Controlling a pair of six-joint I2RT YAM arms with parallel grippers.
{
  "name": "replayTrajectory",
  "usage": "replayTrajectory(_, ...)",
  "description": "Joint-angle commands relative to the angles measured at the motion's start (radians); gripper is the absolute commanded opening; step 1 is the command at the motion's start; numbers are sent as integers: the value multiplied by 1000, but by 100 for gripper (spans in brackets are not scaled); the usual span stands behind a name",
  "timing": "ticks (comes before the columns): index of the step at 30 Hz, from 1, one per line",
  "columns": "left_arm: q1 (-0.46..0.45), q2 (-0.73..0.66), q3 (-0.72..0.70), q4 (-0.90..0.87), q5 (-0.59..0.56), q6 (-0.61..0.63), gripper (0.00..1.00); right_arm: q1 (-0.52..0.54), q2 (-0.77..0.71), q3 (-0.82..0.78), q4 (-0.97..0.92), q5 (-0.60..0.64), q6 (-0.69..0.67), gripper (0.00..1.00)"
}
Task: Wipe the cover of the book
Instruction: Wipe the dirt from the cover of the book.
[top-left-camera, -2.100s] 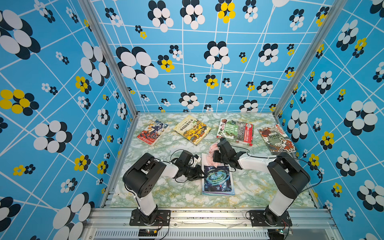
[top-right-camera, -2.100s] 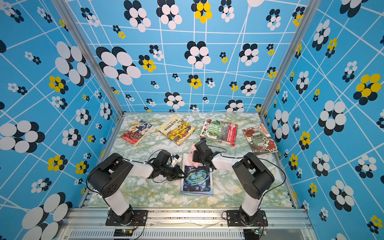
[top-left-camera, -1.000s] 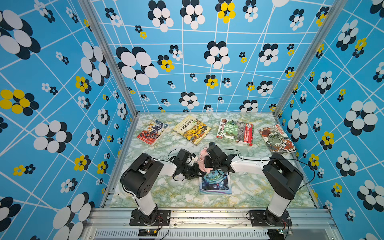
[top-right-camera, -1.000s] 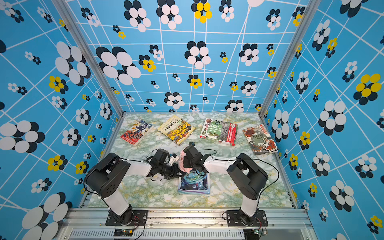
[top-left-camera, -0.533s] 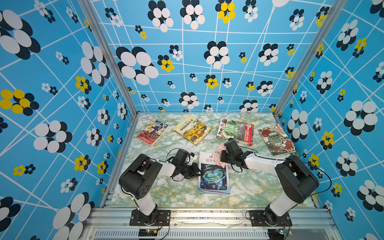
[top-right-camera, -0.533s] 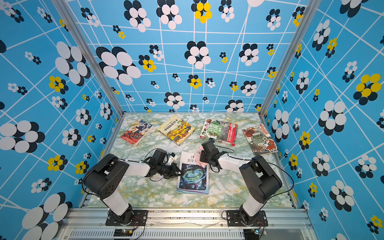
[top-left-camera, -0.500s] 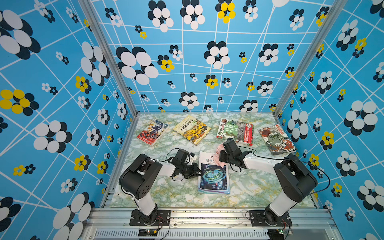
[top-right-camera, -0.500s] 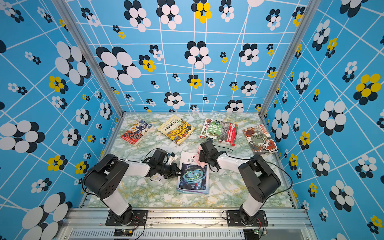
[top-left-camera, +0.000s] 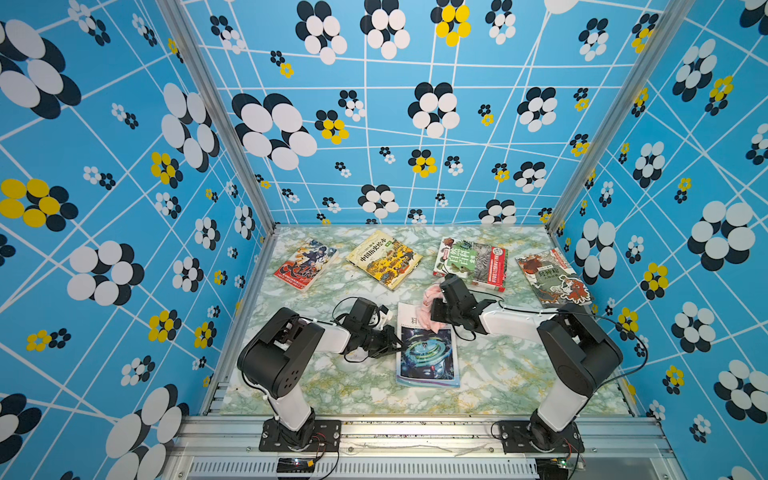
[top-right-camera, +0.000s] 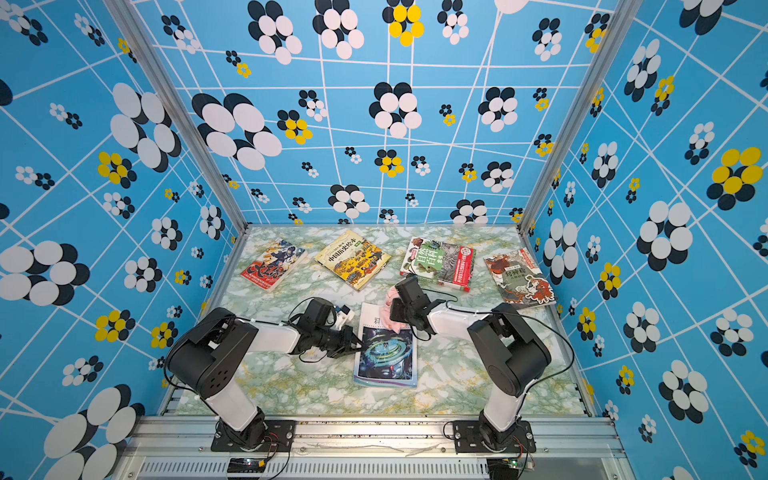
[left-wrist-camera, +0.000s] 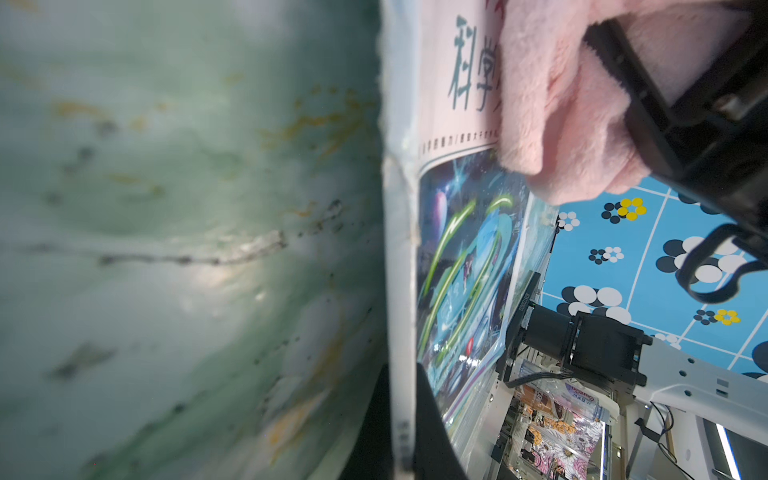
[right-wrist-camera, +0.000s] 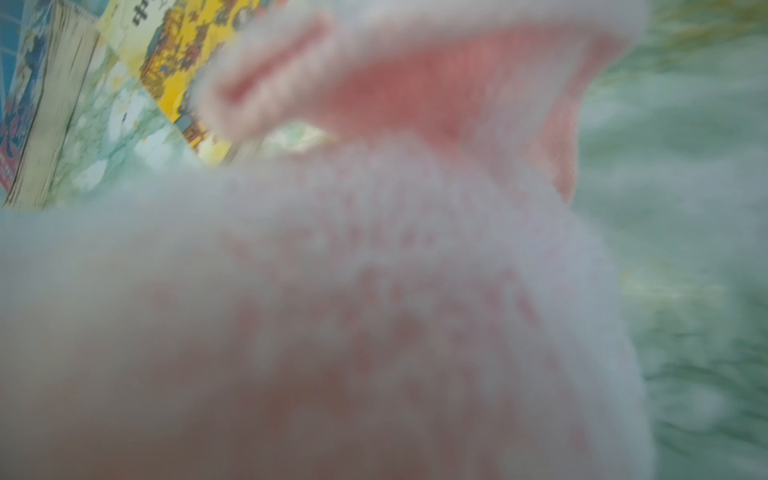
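The book (top-left-camera: 428, 355) (top-right-camera: 384, 355), with a blue swirl cover and a white title band, lies flat at mid-table. My left gripper (top-left-camera: 394, 343) (top-right-camera: 354, 343) is shut on its left edge; in the left wrist view both dark fingers clamp that pale edge (left-wrist-camera: 402, 415) beside the cover (left-wrist-camera: 465, 257). My right gripper (top-left-camera: 437, 315) (top-right-camera: 397, 312) is shut on a pink cloth (top-left-camera: 431, 305) (top-right-camera: 392, 321) (left-wrist-camera: 552, 104) that rests on the cover's far right part. The cloth (right-wrist-camera: 332, 291) fills the right wrist view and hides the fingers.
Several other books lie along the back of the marble table (top-left-camera: 332, 386): a red one (top-left-camera: 305, 264), a yellow one (top-left-camera: 384, 257), a green-and-red one (top-left-camera: 471, 262) and a brown one (top-left-camera: 552, 276). Patterned blue walls enclose three sides. An aluminium rail (top-left-camera: 415, 428) runs along the front.
My right gripper swept the cloth from the cover's left side to past its right edge, then came back a little onto the cover. The left gripper stayed clamped on the book's edge.
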Motion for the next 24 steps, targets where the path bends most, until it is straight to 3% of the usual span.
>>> replayTrajectory(1,22,-13,-7,31,-46,-5,0,-88,11,-99,-222,77,-20,0)
replayTrajectory(5,22,-5,-4,35,-48,-7,0,-97,-63,-94,-250,90,-42,0)
replayTrajectory(11,22,11,1,71,-51,-32,0,37,-153,-40,-189,128,-127,0)
replayTrajectory(19,22,36,17,107,-49,-51,0,168,61,91,-135,-10,-141,0)
replayTrajectory(24,22,36,22,109,-52,-53,0,261,125,112,25,-220,-22,0)
